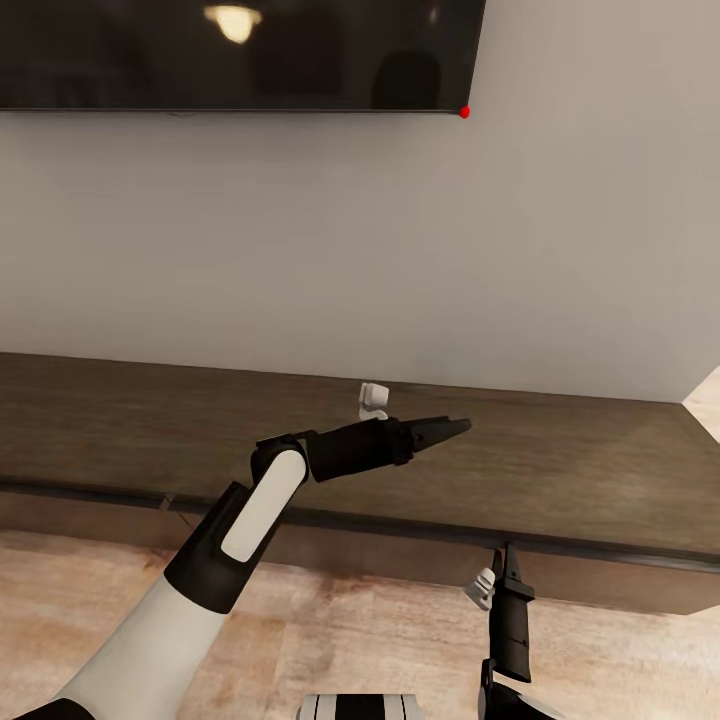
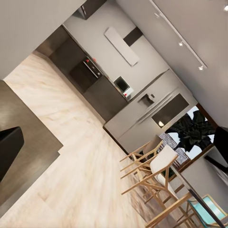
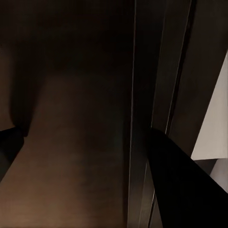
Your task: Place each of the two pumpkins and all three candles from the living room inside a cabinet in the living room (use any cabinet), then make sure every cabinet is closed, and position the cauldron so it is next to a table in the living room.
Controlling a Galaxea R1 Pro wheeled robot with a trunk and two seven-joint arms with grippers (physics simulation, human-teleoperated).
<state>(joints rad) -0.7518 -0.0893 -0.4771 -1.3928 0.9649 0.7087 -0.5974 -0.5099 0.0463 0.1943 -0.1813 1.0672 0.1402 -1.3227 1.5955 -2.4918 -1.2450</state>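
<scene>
Left gripper (image 1: pixel 455 428) over the cabinet (image 1: pixel 560 470) top, right gripper (image 1: pixel 508 560) at its front edge.

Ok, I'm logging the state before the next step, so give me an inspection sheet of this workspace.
Surface: long dark-brown cabinet top, bare where it shows; pale wood floor in front.
Job's things: only the cabinet; drawer fronts look shut from the head view.
Clutter: nothing seen.
Grippers: left gripper stretched out over the cabinet top, fingers wide apart, holding nothing; right gripper raised at the cabinet's front edge, open or shut unclear.
Cables: nothing seen.
Surroundings: grey wall with a dark TV above; the left wrist view shows a kitchen and wooden stools beyond.
</scene>
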